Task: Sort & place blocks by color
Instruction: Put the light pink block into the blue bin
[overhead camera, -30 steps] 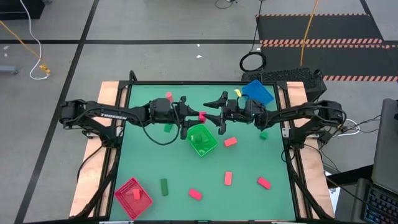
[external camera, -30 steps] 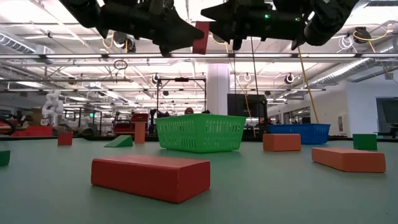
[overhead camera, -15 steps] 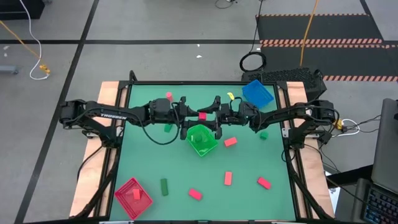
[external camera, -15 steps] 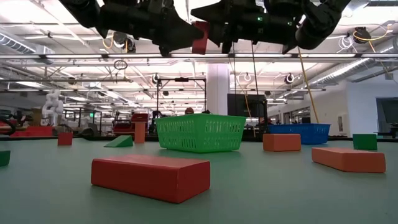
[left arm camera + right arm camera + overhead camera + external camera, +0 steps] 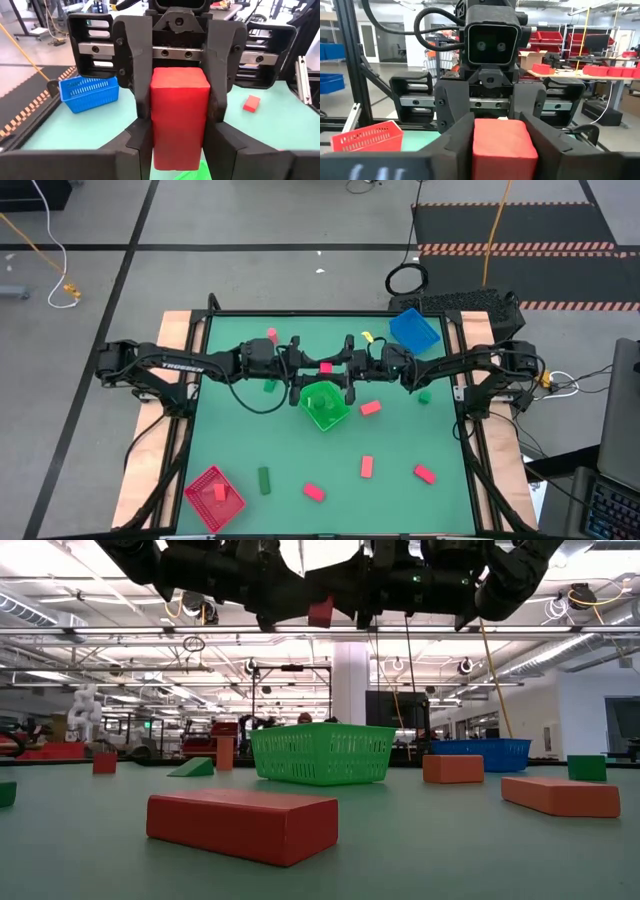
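A red block hangs in the air over the far edge of the green bin, between my two grippers, which face each other. My left gripper comes from the table's left and is shut on the block. My right gripper comes from the table's right and is shut on the same block. In the low view the block shows high above the green bin. Other red and green blocks lie flat on the green mat. My left gripper pinches the block's left end between its two fingers, one on each side face. The fingers reach in level from the table's left. The block is lifted clear, above the green bin. My right gripper pinches the same block's right end between its two fingers, on the same two side faces. Its fingers reach in level from the table's right, tip to tip with the left gripper's. The block hangs clear of everything else.
A blue bin stands at the far right. A red bin at the near left holds one red block. Loose red blocks and green blocks lie on the mat.
My right gripper has moved toward the table's left up to the red block and has shut its wide-open fingers on the block's free end. The block has stayed in place in the left gripper.
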Controlling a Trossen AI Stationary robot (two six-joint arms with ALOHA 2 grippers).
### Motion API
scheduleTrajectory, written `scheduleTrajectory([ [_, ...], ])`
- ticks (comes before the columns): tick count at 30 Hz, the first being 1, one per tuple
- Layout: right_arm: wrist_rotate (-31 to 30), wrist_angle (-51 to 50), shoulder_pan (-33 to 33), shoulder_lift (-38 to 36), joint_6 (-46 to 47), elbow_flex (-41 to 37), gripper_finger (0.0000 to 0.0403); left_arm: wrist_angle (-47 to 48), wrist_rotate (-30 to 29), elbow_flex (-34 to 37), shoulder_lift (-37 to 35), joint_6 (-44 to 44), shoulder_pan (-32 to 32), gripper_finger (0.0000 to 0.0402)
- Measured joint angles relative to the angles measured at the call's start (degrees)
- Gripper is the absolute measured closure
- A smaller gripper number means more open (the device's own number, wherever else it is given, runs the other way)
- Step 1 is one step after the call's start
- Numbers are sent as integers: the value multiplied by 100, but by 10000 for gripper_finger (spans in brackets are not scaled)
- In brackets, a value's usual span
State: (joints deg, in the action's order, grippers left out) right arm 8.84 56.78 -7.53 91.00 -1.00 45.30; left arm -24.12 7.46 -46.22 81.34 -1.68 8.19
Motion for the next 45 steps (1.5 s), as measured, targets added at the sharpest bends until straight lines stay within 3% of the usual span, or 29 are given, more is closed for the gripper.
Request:
scheduleTrajectory([
  [9, -136, -273, -4, -65, -976, 0, 280, 107, -385, 0, 0, 127, 4, 106],
  [15, -279, -363, -177, -116, -1095, -7, 280, 629, -831, -4, -236, 10, 20, 56],
  [24, -397, -898, -762, -166, -1184, -11, 280, 1982, -1694, -9, -1214, 258, -13, 78],
  [34, -2023, -2591, -1887, -168, -1539, -11, 280, 3109, -2810, -7, -1740, 502, -59, 133],
  [38, -2689, -3211, -2275, -168, -1569, -11, 280, 3220, -2909, -7, -1742, 500, -61, 149],
  [42, -2713, -3597, -2607, -168, -1438, -11, 280, 3254, -2920, -7, -1742, 480, -61, 159],
  [45, -3104, -3679, -2786, -168, -1414, -11, 280, 3291, -2991, -7, -1742, 484, -61, 160],
])
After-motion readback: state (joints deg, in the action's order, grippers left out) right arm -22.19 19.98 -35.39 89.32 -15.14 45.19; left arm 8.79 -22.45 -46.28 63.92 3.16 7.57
